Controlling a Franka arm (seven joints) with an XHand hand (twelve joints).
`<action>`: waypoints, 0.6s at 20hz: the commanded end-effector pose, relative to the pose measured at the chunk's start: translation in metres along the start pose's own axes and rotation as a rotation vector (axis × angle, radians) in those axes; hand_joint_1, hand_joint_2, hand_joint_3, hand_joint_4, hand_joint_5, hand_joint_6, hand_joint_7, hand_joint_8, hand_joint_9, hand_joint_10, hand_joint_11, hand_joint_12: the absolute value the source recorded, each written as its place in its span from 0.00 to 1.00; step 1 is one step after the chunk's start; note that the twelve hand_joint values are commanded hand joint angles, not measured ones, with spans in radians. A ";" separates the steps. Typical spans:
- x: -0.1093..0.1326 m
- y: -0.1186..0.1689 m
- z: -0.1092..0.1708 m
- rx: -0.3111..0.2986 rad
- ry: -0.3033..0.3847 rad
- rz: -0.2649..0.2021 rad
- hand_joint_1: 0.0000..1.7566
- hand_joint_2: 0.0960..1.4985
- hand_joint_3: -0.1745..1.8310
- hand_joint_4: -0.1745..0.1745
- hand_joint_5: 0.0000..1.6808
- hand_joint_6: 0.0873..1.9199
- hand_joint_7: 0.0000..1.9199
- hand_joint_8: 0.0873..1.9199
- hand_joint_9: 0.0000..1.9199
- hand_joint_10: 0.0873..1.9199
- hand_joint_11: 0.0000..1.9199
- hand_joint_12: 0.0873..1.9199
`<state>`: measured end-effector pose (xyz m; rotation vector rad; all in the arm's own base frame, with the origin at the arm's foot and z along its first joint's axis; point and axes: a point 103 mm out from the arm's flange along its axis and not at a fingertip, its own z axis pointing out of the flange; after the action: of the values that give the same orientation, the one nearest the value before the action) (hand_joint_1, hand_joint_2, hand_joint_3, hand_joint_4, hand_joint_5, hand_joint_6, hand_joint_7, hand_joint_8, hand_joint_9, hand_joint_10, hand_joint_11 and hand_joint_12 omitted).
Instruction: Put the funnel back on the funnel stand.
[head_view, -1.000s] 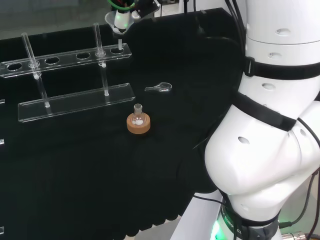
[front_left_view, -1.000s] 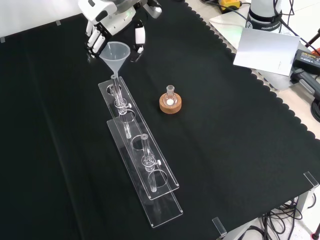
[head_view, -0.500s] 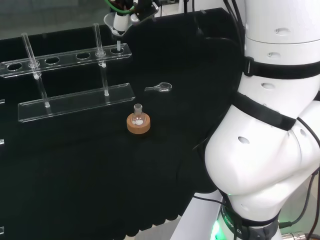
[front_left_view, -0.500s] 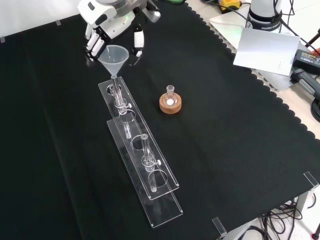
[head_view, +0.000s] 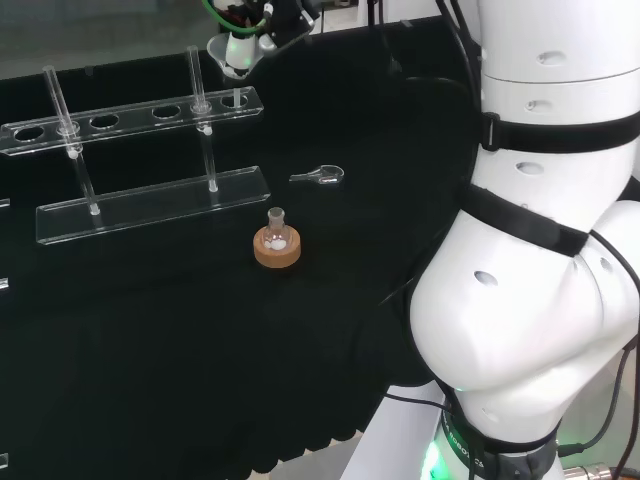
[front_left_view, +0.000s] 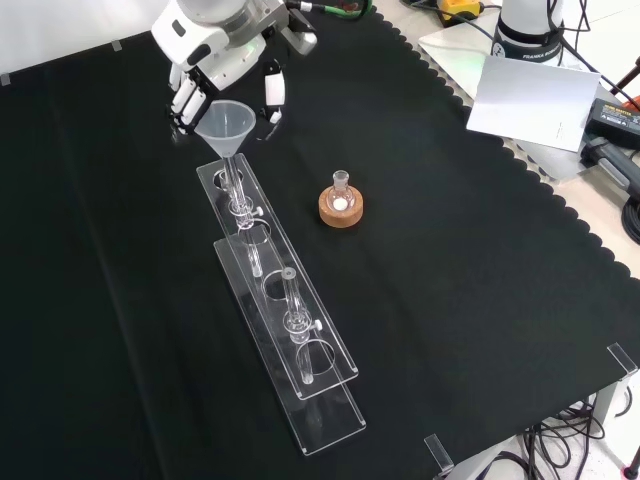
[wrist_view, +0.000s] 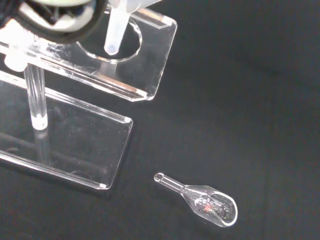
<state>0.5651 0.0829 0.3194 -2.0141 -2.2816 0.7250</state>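
One funnel (front_left_view: 224, 122) pinched in the robot hand (front_left_view: 215, 40), slightly lower above the funnel stand (front_left_view: 275, 300) than before.

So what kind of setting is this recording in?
It looks like a lab bench set up for a chemistry-style robot demo. A clear acrylic funnel stand sits on black cloth, a small flask on a cork ring stands beside it, and the hand holds a funnel above the stand's end hole.

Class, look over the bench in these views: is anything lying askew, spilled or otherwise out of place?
One item stands out: a small clear glass scoop lies on its side on the bare cloth, apart from the clear funnel stand. The small flask sits upright in its cork ring. Nothing looks spilled or broken.
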 end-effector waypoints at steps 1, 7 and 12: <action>0.003 0.005 0.005 0.011 -0.007 -0.001 0.53 0.41 0.40 0.42 0.36 0.05 0.33 0.30 0.57 0.14 0.45 0.58; 0.010 0.010 0.011 0.033 -0.009 -0.006 0.53 0.41 0.40 0.42 0.36 0.06 0.33 0.30 0.57 0.14 0.45 0.58; 0.016 0.012 0.014 0.049 -0.024 -0.004 0.53 0.41 0.40 0.42 0.37 0.06 0.33 0.30 0.57 0.14 0.45 0.58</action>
<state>0.5696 0.0917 0.3004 -1.9907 -2.2643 0.7765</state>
